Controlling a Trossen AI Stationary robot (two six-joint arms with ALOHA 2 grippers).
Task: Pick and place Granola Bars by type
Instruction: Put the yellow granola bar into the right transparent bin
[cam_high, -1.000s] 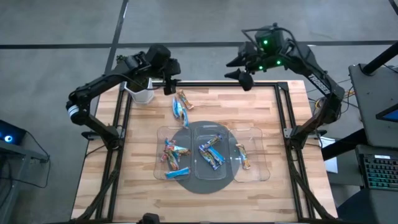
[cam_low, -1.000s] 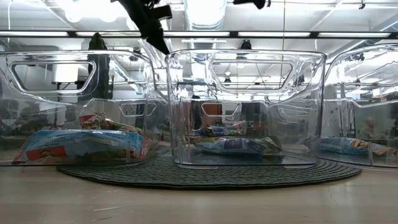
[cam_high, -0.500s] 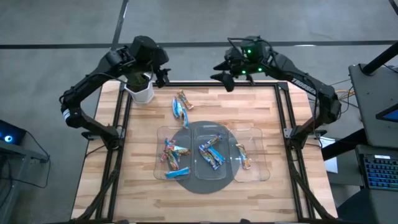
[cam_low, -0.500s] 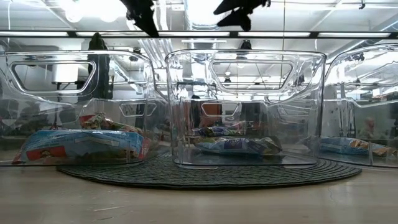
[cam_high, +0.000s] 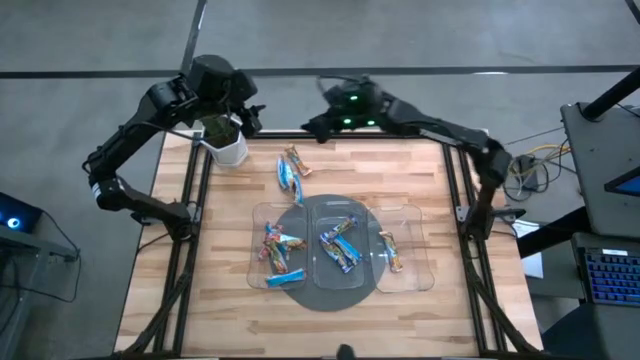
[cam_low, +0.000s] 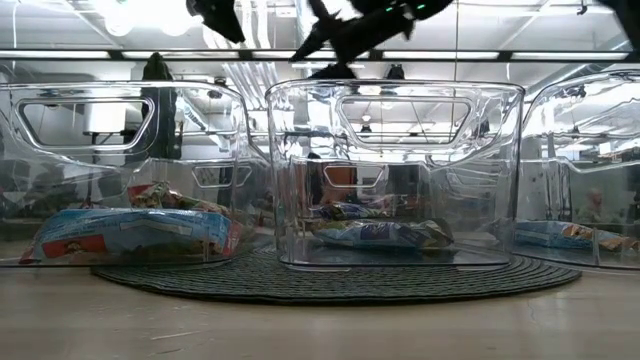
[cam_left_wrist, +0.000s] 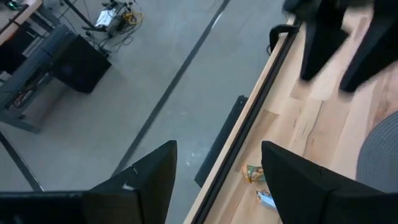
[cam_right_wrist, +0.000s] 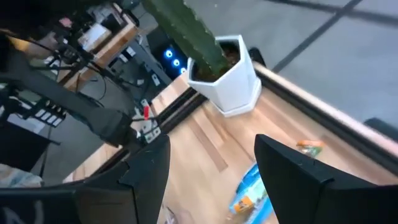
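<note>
Both arms sit at the far edge of my wooden slatted table (cam_high: 230, 260). My left gripper (cam_high: 243, 112) hangs at about 11 o'clock, just over the white hexagonal pot with the green plant (cam_high: 226, 146); fingers spread, nothing between them. My right gripper (cam_high: 312, 124) is at about 12 o'clock over the far rail, fingers apart too, empty.

The small foil-wrapped granola bars: a loose bunch, light blue and tan-orange (cam_high: 292, 170), lies on bare wood at roughly 12 o'clock from the trays, near the pot but apart from it. In the right wrist view I see the same blue bar (cam_right_wrist: 245, 193) and an orange one (cam_right_wrist: 308, 147) nearer than the pot (cam_right_wrist: 225, 79).

Three clear plastic trays (cam_high: 415, 262) stand side by side on the dark round ribbed mat (cam_high: 318, 296) at table centre. The 9 o'clock tray holds red-pink and blue bars (cam_high: 276, 250), the middle one blue bars (cam_high: 338, 246), the 3 o'clock tray tan-orange bars (cam_high: 391, 250). The low view shows wrappers lying flat on the tray floors (cam_low: 135, 232).
</note>
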